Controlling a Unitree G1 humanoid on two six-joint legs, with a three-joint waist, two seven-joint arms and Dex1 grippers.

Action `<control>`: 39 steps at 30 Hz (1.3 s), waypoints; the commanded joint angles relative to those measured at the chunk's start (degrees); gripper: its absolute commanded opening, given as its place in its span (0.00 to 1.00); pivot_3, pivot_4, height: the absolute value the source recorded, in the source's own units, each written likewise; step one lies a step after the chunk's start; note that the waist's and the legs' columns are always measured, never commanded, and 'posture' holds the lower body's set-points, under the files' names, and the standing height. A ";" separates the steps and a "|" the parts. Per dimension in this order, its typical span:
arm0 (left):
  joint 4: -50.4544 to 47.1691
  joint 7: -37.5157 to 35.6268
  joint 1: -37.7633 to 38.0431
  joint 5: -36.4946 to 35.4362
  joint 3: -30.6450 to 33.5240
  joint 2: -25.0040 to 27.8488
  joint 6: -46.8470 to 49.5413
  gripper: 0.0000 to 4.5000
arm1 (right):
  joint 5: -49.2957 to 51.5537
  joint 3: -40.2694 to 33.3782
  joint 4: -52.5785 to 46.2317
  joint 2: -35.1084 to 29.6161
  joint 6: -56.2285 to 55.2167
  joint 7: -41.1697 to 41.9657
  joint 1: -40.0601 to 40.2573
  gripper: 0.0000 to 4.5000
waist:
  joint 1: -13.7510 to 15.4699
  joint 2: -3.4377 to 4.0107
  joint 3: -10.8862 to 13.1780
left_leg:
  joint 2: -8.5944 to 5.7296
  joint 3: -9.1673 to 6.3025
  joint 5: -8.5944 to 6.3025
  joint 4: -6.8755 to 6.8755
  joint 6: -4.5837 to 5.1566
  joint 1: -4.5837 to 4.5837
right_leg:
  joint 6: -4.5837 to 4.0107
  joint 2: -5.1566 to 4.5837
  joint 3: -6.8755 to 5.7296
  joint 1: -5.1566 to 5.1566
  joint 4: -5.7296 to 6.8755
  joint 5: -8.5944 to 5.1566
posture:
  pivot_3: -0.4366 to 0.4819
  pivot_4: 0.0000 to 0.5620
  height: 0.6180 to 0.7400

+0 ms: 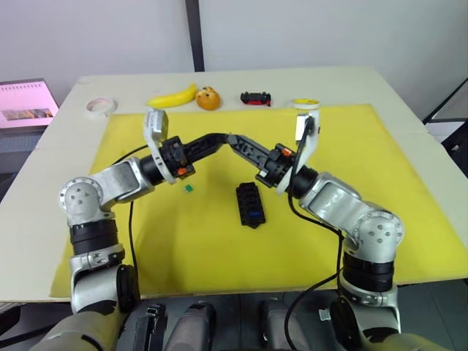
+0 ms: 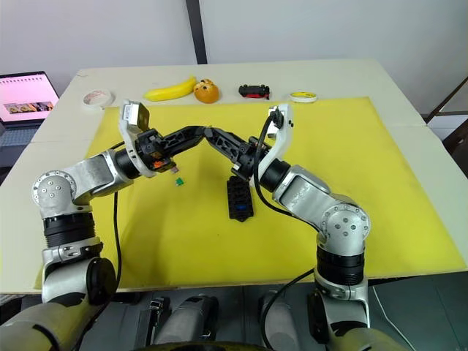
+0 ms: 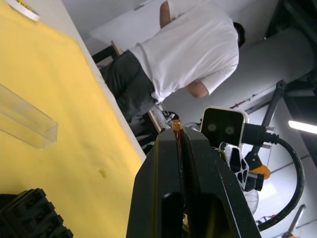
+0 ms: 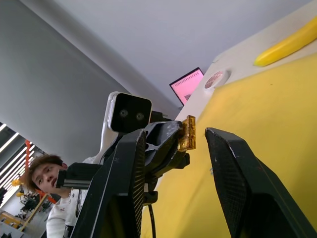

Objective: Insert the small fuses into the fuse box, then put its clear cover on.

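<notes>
Olive-brown fuse (image 4: 187, 133) sits pinched in the left gripper (image 3: 180, 135), between the right gripper's (image 4: 178, 148) part-open fingers — a mid-air handover, so the right must close next.

No text, label, brand, number or sign is reading clearly anywhere here. The laptop (image 1: 28, 102) at the table's far left corner is showing a pink screen with a small picture strip, but whatever wording is sitting on it is coming through too small to make out. The tape rolls, the toy car (image 1: 255, 97) and the black fuse box (image 1: 251, 205) are carrying no markings that can be read, and the camera housings on the two wrists are showing plain faces without lettering.
</notes>
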 commanded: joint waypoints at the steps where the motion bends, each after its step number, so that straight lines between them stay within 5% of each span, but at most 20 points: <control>1: -1.74 -0.05 0.20 -2.24 -1.23 1.12 -1.47 0.00 | 1.55 0.71 -1.62 0.06 -1.45 -0.11 -0.61 0.44 | -0.03 0.00 0.00 | 0.00 0.00 0.00 0.00 0.00 0.00 | 0.00 0.00 0.00 0.00 0.00 0.00 | 0.48 0.27 1.00; 23: -3.01 -0.21 1.28 -4.90 -5.06 2.60 -5.67 0.00 | 2.61 1.49 -1.36 -2.30 -3.32 0.06 -0.26 0.44 | 0.00 0.00 0.00 | 0.01 0.01 0.00 0.00 0.00 -0.01 | 0.00 0.01 0.00 0.00 0.00 0.00 | 0.48 0.27 1.00; 27: -2.59 0.13 1.42 -5.49 -5.24 3.09 -5.93 0.00 | 2.25 2.03 -1.38 -3.84 -2.97 1.93 -0.21 0.16 | 0.01 0.00 0.00 | 0.01 0.01 0.00 0.00 0.01 -0.01 | 0.00 0.01 0.00 0.00 0.00 0.00 | 0.48 0.27 1.00; 39: -3.09 -0.49 1.43 -7.07 -6.98 4.39 -6.39 0.00 | 1.95 2.15 -0.30 -4.09 -3.29 1.72 -0.24 0.16 | 0.01 0.00 0.00 | 0.02 0.01 0.00 0.00 0.01 -0.01 | 0.00 0.02 0.01 0.00 0.00 0.00 | 0.48 0.27 1.00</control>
